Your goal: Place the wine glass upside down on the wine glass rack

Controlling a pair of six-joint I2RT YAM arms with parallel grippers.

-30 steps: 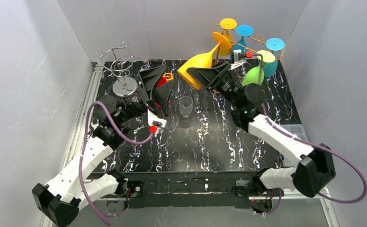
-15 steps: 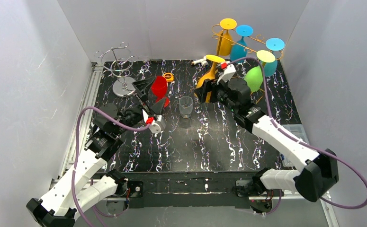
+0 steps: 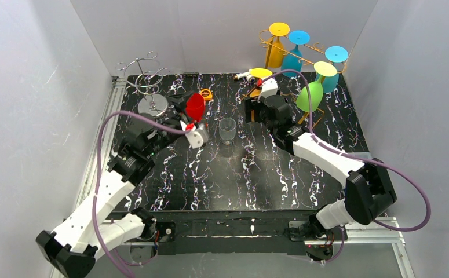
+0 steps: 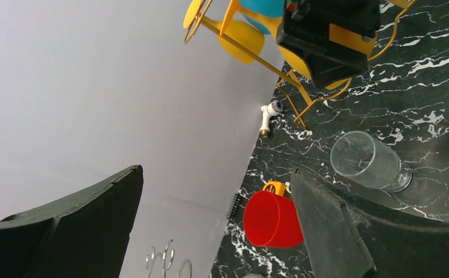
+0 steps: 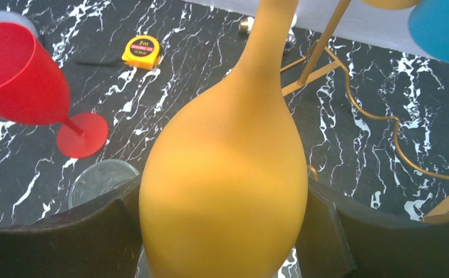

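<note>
White walls close in a worktop [image 3: 233,179] of glossy black stone-look laminate veined in white. The right hand [image 5: 223,197] is clamped on the orange wine glass [image 5: 222,168]. Its matte black fingers [image 5: 65,237] press either side of the smooth, teardrop-shaped bowl. The glass is upside down, mouth toward the worktop, and its narrowing stem rises out of the top of the wrist view. From above, its flat yellow foot shows just left of the gold wire rack [image 5: 324,43]; whether the foot touches the rail I cannot tell. That rack is thin bent rod with a scalloped lower run. Hanging from it, foot up, are another orange glass [image 3: 275,49], two teal glasses [image 3: 294,52] and a green glass [image 3: 310,95] with a pale yellow foot.

The left hand [image 4: 216,174] has its broad black jaws wide apart with nothing between them. Just beyond its right finger, the red wine glass [image 4: 271,219], opaque plastic, stands on its round foot. A clear ribbed tumbler [image 4: 364,162] sits near it, and a yellow tape measure [image 5: 143,51] lies farther back. At the far left corner stands a silver wire rack [image 3: 146,81] of looped rings on a round metal base.
</note>
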